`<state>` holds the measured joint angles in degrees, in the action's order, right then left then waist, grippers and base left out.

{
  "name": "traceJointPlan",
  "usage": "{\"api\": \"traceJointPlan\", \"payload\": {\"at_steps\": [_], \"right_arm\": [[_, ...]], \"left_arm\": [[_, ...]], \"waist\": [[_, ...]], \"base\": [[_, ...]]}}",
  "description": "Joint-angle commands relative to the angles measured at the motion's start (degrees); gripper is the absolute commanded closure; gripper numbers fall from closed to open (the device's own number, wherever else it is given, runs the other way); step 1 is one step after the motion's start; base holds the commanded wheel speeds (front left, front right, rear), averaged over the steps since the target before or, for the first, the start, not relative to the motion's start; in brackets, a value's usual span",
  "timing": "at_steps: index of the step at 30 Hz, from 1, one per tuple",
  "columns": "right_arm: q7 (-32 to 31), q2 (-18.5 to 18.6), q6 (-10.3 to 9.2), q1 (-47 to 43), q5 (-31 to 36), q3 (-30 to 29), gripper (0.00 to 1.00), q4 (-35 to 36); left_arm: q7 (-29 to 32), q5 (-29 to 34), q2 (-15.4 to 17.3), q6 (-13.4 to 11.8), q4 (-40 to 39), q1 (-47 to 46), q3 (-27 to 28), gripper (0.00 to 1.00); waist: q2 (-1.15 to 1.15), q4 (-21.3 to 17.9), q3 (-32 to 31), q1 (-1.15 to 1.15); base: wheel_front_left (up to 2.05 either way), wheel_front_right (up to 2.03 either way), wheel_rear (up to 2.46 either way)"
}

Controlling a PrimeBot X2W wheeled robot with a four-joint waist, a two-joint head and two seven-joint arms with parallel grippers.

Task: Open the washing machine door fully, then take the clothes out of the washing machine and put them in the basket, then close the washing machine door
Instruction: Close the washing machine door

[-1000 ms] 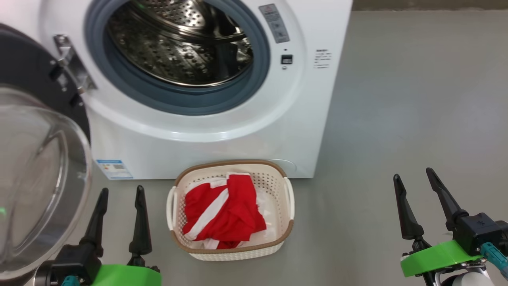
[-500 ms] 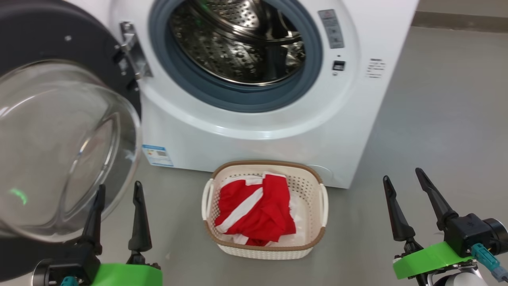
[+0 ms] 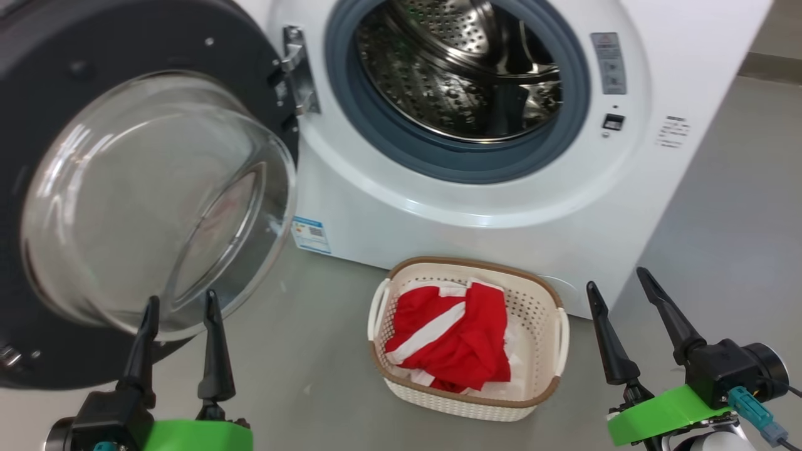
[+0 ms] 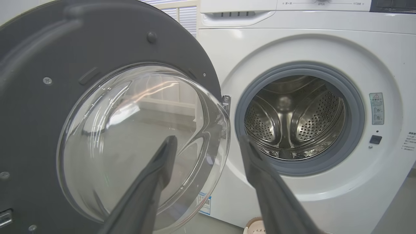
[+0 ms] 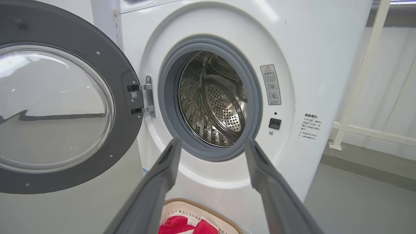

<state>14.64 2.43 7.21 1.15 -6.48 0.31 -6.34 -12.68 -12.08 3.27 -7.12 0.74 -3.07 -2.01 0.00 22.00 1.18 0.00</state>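
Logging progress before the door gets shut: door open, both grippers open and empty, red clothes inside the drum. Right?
No: the head view shows the clothes in the basket, not the drum. The washing machine door is open; the left gripper and right gripper are open and empty.

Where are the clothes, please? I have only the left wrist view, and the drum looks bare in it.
Observer: The clothes lie in the basket, which stands on the floor in front of the washing machine.
Operator: Thank you. Is the right gripper carrying anything?
Observer: No. The right gripper is open and empty, off to the right of the basket and apart from it.
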Motion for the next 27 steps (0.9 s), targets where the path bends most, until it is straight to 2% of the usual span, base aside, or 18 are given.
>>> {"api": "traceJointPlan", "payload": {"at_steps": [1,12,25,26,27], "right_arm": [[0.36,0.44,0.28,0.69,0.13,1.45,0.00,1.62],[0.36,0.44,0.28,0.54,0.06,2.03,0.00,1.72],[0.36,0.44,0.28,0.20,-0.38,2.39,0.00,1.44],[0.36,0.44,0.28,0.15,-0.41,2.36,0.00,1.42],[0.36,0.44,0.28,0.11,-0.41,2.34,0.00,1.40]], "left_arm": [[0.03,0.19,1.05,-0.50,-1.88,-0.41,1.98,0.00],[0.44,0.15,1.57,-1.32,-2.67,0.25,1.99,0.00],[0.21,0.14,2.62,-2.24,-3.46,0.32,2.63,0.00],[0.23,0.30,2.77,-2.40,-3.57,0.35,2.68,0.17],[0.21,0.30,2.86,-2.51,-3.75,0.31,2.77,0.75]], "waist": [[0.00,1.74,-0.16,0.00],[0.00,5.44,-0.50,0.00],[0.00,6.10,-0.89,0.00],[0.00,6.06,-0.93,0.00],[0.00,6.00,-0.95,0.00]], "base": [[0.00,0.00,0.00],[0.00,0.00,0.00],[0.00,0.00,0.00],[0.00,0.00,0.00],[0.00,0.00,0.00]]}}
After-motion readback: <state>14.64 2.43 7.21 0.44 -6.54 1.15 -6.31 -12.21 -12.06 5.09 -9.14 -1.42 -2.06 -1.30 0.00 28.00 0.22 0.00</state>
